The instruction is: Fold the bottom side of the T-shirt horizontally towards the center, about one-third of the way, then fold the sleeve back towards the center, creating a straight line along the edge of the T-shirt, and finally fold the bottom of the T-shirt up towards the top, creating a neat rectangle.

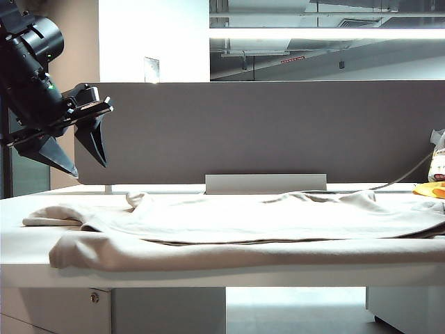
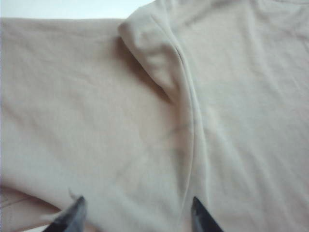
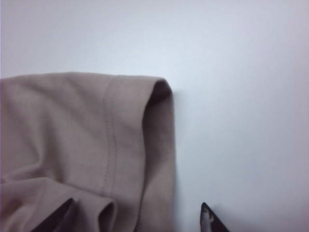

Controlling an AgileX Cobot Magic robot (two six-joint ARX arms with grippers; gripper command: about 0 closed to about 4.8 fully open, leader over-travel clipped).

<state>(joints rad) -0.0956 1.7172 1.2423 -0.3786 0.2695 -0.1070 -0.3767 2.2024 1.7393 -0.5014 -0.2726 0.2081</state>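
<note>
T-shirt (image 1: 264, 223) found spread across the surface (image 1: 208, 275), a folded layer already lying along its length, nearest edge draped at six o'clock in the exterior view. Left hand (image 1: 88, 167) located at ten o'clock in that view, raised well above the cloth, released, jaws apart, nothing in them. Right hand (image 3: 137, 212) absent from the exterior view; in its own wrist view seen low over a hemmed edge (image 3: 113, 145), released, one fingertip over cloth, the other over bare surface.

Judged step: taking hold of an edge for the next fold. Recommended:
- Lower both hands together to matching points on one edge.
- Pinch the top layer only, close to the stitch line.
- Lift just clear, carry level, lay down flat.
- Keep the edge taut between the hands to avoid wrinkles and a skewed line.
</note>
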